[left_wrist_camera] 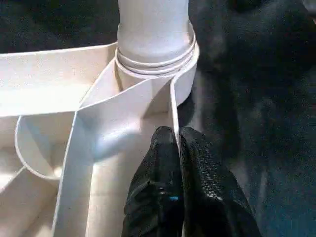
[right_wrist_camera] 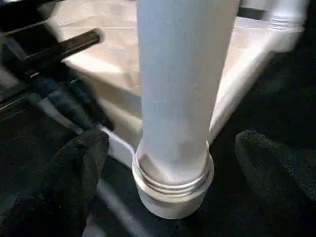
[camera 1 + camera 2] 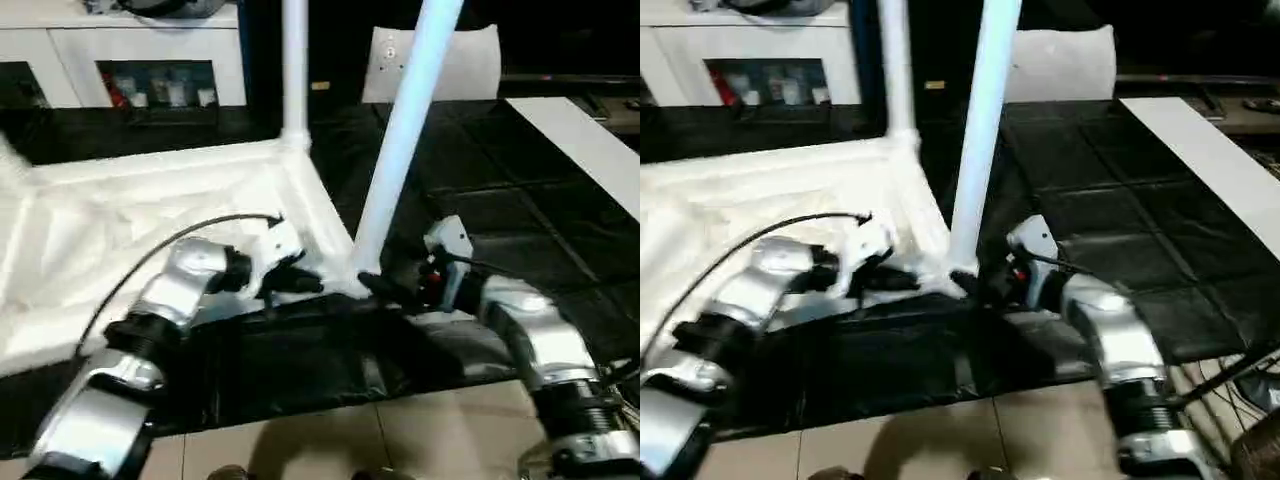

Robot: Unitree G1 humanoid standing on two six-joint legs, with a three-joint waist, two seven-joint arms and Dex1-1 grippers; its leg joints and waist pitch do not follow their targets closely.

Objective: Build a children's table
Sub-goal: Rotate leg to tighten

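The white tabletop (image 3: 120, 230) lies upside down on a black mat, ribs up. One white leg (image 3: 293, 70) stands upright in its far corner socket. A second leg (image 3: 400, 140) stands in the near right corner socket (image 2: 173, 195), leaning slightly. My left gripper (image 3: 300, 283) is shut on the thin rim wall (image 1: 173, 106) of the tabletop just beside that socket, one finger (image 1: 153, 163) on each side. My right gripper (image 3: 385, 288) is open around the base of the second leg (image 2: 180, 89). Its fingers (image 2: 74, 168) stand wide on both sides without touching the leg.
A white pillow-like block (image 3: 440, 60) leans at the back. A flat white strip (image 3: 590, 150) lies on the mat at the right. A white cabinet (image 3: 120, 50) stands at the back left. Tiled floor (image 3: 400, 440) runs along the mat's front edge, with cables (image 3: 1240, 380) at the right.
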